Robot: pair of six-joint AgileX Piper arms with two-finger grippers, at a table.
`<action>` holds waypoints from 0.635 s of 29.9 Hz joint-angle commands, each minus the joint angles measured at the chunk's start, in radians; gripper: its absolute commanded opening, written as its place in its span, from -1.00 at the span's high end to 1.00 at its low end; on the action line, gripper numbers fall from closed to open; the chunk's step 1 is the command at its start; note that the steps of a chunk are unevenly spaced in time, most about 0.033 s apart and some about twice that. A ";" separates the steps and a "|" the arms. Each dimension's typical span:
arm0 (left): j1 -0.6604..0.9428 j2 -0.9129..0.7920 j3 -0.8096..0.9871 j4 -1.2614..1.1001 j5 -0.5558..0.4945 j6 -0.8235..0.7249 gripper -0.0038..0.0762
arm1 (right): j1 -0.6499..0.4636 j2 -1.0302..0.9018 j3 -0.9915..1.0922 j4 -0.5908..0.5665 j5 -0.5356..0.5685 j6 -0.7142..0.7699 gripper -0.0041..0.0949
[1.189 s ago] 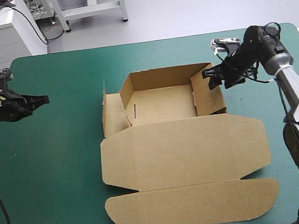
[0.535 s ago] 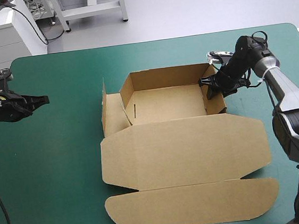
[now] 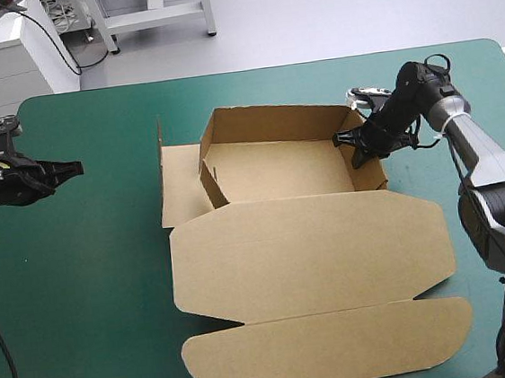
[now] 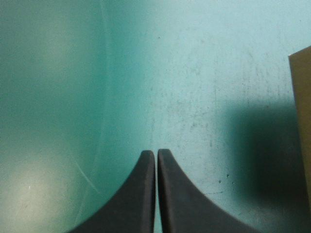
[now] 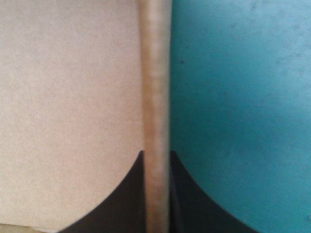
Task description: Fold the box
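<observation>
Teal-green cover (image 3: 83,297) is filling most of the high view, and we are seeing the brown box (image 3: 276,241) lying on it around the middle, slightly toward the right edge. Nearest us, the rounded tuck flap (image 3: 328,348) is lying flat by the near table edge. Just beyond it the lid (image 3: 332,262) is lying flat too, joined to the tray. Past the lid the tray floor (image 3: 278,170) is sitting open, with corner tabs leaning up on the left. 1 side panel (image 3: 178,186) is lying flat outside those tabs, a narrow flap (image 3: 158,131) standing up along its outer edge.

We are finding the right gripper (image 3: 353,142) at the right wall (image 3: 370,175), pinching its top edge, all but closed. In the right wrist view the right gripper (image 5: 156,155) is straddling the wall's edge (image 5: 155,73), 1 finger over the board face (image 5: 68,97) and 1 over the cover (image 5: 243,97).

We are seeing the left gripper (image 3: 74,167) hanging over bare cover near the left table edge, well apart from the box. In its wrist view the left gripper (image 4: 156,154) is showing both fingers pressed together on nothing, with a strip of box (image 4: 303,107) off to 1 side.

Farthest, the far wall (image 3: 272,116) is standing raised.
</observation>
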 commanded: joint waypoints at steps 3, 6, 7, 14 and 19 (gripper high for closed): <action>0.002 -0.029 -0.026 -0.021 -0.042 0.001 0.91 | -0.001 -0.067 -0.023 0.089 0.029 -0.031 0.94; 0.002 -0.029 -0.026 -0.021 -0.042 0.001 0.91 | -0.003 -0.084 -0.023 0.100 0.029 -0.056 0.94; 0.002 -0.029 -0.026 -0.021 -0.042 0.001 0.91 | -0.003 -0.092 -0.023 0.100 0.029 -0.058 0.94; 0.002 -0.029 -0.026 -0.021 -0.045 0.001 0.92 | -0.019 -0.142 -0.023 0.106 0.029 -0.082 0.94; 0.002 -0.027 -0.026 -0.017 -0.049 0.001 0.92 | -0.064 -0.172 -0.023 0.111 0.029 -0.085 0.94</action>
